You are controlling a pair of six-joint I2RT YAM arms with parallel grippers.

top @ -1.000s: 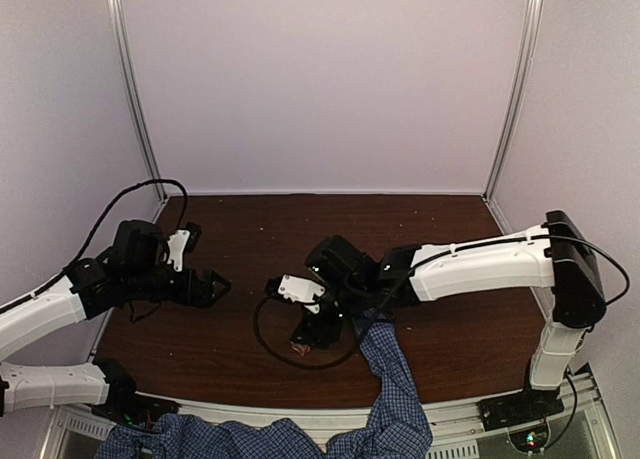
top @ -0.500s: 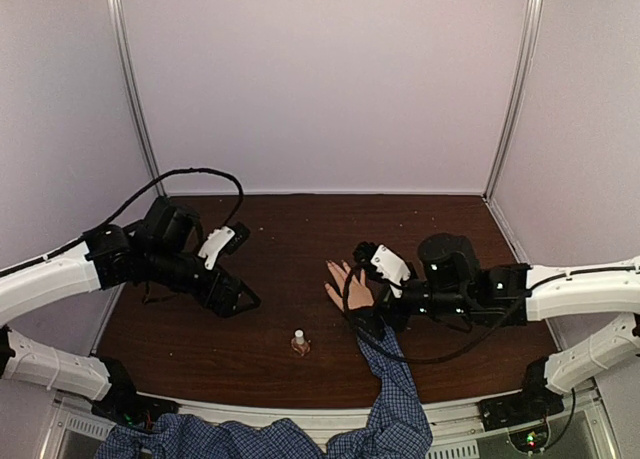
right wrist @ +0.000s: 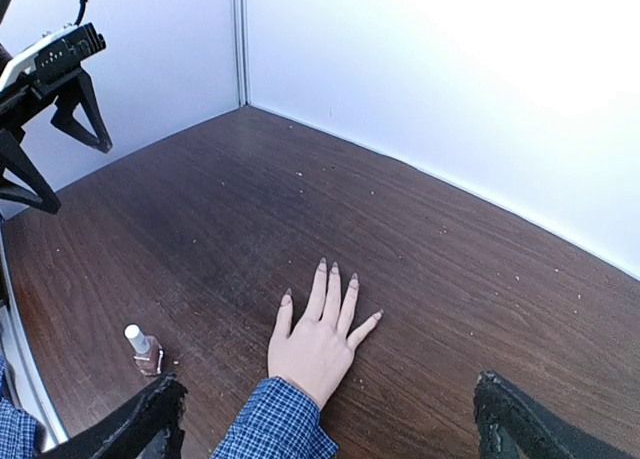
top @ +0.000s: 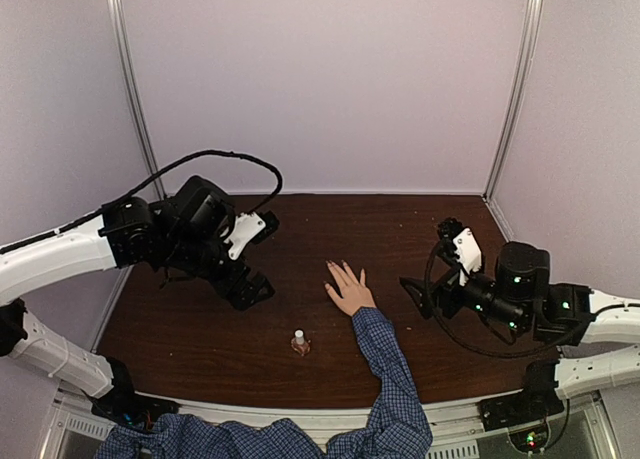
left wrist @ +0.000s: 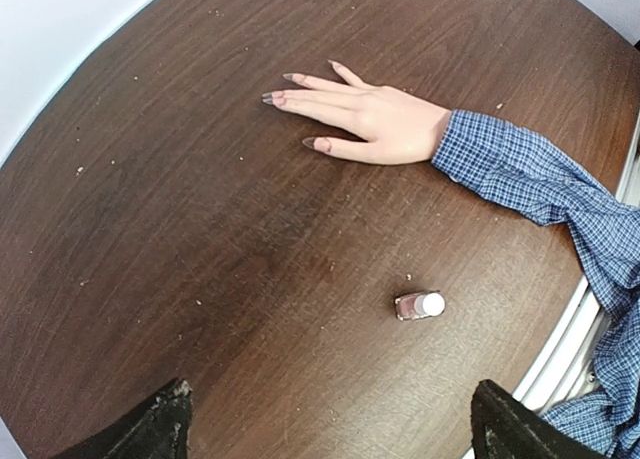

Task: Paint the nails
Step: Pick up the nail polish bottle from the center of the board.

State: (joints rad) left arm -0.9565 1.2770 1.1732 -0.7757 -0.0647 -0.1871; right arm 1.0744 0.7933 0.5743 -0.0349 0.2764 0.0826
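A light-skinned hand [top: 350,293] in a blue checked sleeve [top: 385,364] lies flat, palm down, on the dark wood table [top: 400,229]. Its nails [left wrist: 272,98] are long and pinkish-brown; they also show in the right wrist view [right wrist: 331,269]. A small nail-polish bottle [top: 298,342] with a white cap stands left of the sleeve, also in the left wrist view [left wrist: 419,305] and the right wrist view [right wrist: 145,350]. My left gripper [top: 250,289] is open and empty, left of the hand. My right gripper [top: 418,297] is open and empty, right of the hand. Neither touches anything.
White walls with metal corner posts [top: 135,109] close in the table on three sides. More blue checked cloth [top: 230,441] hangs past the near edge. My left gripper [right wrist: 50,99] shows in the right wrist view at the far left.
My right arm has swung away from over the hand to the right side, uncovering the hand. My left arm has moved right, closer to the hand. The bottle has stayed in place.
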